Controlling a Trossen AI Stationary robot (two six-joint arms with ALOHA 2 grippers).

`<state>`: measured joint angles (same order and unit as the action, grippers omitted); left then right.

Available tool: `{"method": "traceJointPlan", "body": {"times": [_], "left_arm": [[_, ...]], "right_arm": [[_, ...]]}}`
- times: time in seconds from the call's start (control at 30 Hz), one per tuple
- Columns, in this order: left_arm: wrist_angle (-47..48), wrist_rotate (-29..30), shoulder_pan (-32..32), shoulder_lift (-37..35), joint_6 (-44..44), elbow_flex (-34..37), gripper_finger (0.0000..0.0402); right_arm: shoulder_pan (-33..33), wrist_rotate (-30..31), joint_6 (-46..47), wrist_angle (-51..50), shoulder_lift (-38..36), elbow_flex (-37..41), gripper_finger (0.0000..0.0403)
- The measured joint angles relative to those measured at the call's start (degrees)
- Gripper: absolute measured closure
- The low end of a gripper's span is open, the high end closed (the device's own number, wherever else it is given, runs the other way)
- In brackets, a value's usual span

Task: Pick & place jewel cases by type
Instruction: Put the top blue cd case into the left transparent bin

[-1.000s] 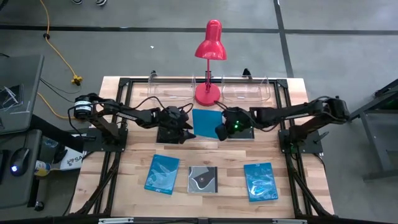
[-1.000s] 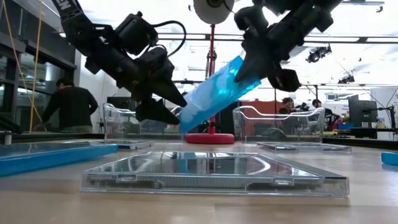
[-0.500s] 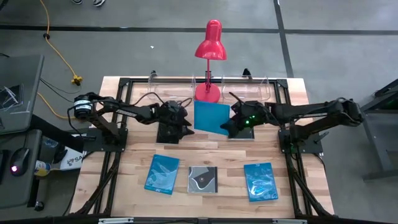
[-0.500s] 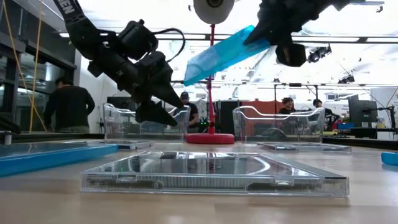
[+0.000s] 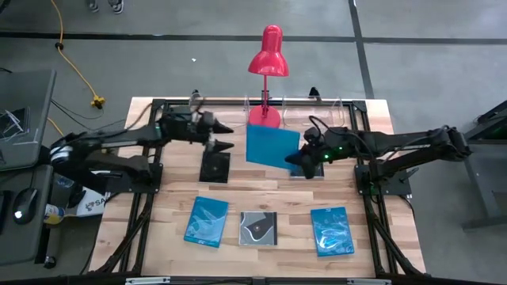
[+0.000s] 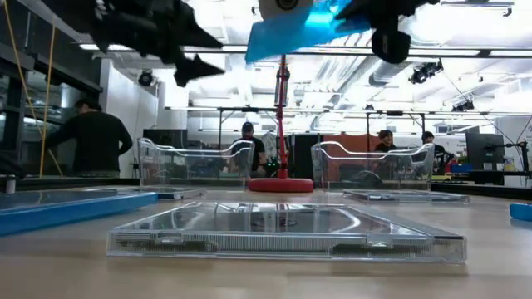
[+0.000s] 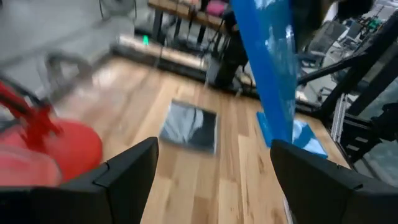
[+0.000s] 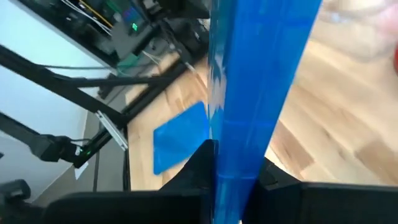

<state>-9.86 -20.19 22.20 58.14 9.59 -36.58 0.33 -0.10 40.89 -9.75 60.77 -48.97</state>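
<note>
Nearest the front edge of the bench [image 5: 158,237], three cases lie flat in a row: a blue patterned case [image 5: 207,221], a dark case with a white swirl [image 5: 258,228] in the middle, and another blue patterned case [image 5: 332,231]. They are apart from each other.

Farther back, a black case [image 5: 215,168] lies on the wood on the left side. A grey case [image 5: 313,169] lies on the right side, partly hidden under the right arm.

Between them, the right pincer [image 5: 298,156] is clenched on the edge of a plain blue case [image 5: 272,146] and holds it up in the air, tilted. The left pincer [image 5: 222,136] is spread wide with nothing in it, near the blue case but not touching it.

Behind them stands a red lamp [image 5: 266,73]. Two clear trays [image 6: 194,161] [image 6: 373,164] stand at the back edge, one on each side of the lamp. People stand in the room beyond.
</note>
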Motion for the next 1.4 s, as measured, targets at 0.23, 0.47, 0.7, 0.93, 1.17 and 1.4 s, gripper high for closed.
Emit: {"method": "traceJointPlan", "body": {"times": [0.23, 0.47, 0.7, 0.93, 1.17, 1.4], "left_arm": [[-3.75, -2.26, -0.07, -5.89, 1.09, -0.02, 0.0096], [-14.49, -8.57, -0.09, -5.5, 7.33, -0.02, 0.0096], [-16.89, -11.01, -0.09, -4.8, 10.8, -0.02, 0.0096], [-17.7, -10.56, -0.09, -4.27, 11.96, -0.02, 0.0096], [-18.45, -10.31, -0.09, -4.25, 13.04, -0.02, 0.0096], [-18.48, -11.02, -0.09, -4.25, 13.59, -0.02, 0.0096]], "right_arm": [[0.95, 0.83, -9.27, 10.32, 0.0, -0.05, 0.0381], [0.93, 0.81, -14.81, 14.34, 0.85, -0.07, 0.0382], [0.89, 0.8, -16.61, 15.0, 1.52, -0.07, 0.0383], [-0.42, 0.38, -16.95, 19.09, 4.94, -0.43, 0.0381], [-2.38, -3.48, -19.58, 17.69, 10.66, -5.93, 0.0381], [-4.2, -6.68, -21.32, 14.65, 17.15, -11.56, 0.0382]]}}
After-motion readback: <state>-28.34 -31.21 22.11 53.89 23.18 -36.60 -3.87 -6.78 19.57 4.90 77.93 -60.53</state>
